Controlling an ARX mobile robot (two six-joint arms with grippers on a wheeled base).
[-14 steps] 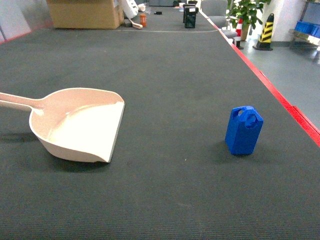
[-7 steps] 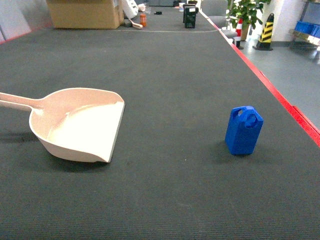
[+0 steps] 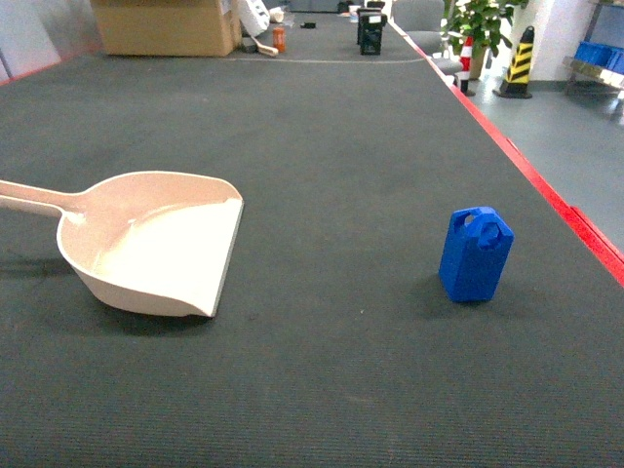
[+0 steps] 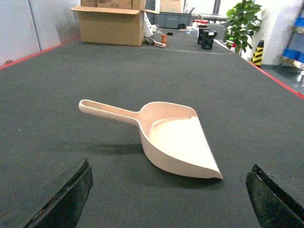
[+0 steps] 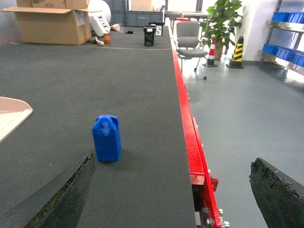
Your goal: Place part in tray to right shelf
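The blue part [image 3: 476,253] stands upright on the dark surface [image 3: 331,146], well to the right of the beige tray [image 3: 156,244] and not touching it. The tray lies flat with its open lip turned toward the part and its long handle [image 4: 107,109] pointing away from it. The tray holds nothing. In the right wrist view the part [image 5: 107,137] is near the red edge [image 5: 187,118] of the surface, on the tray's far side from the handle.

The left pincer [image 4: 168,192] has its two dark fingers far apart at the bottom corners of its view, with the tray in front of them and nothing between them. The right pincer [image 5: 173,190] is also wide apart and holds nothing; the part is in front of it, closer to its left finger [image 5: 57,194]. No pincer shows in the head view.

I judge that the work is at its very beginning: the part must first be picked up and put in the tray.

Some things could go wrong. The part is tall and narrow, so a finger that touches it from one side could tip it over, and then it could roll toward the red edge. The tray is light and low, so a push on its lip may slide it away from the part. The shelf is not clearly visible, so I cannot tell how far the loaded tray must travel
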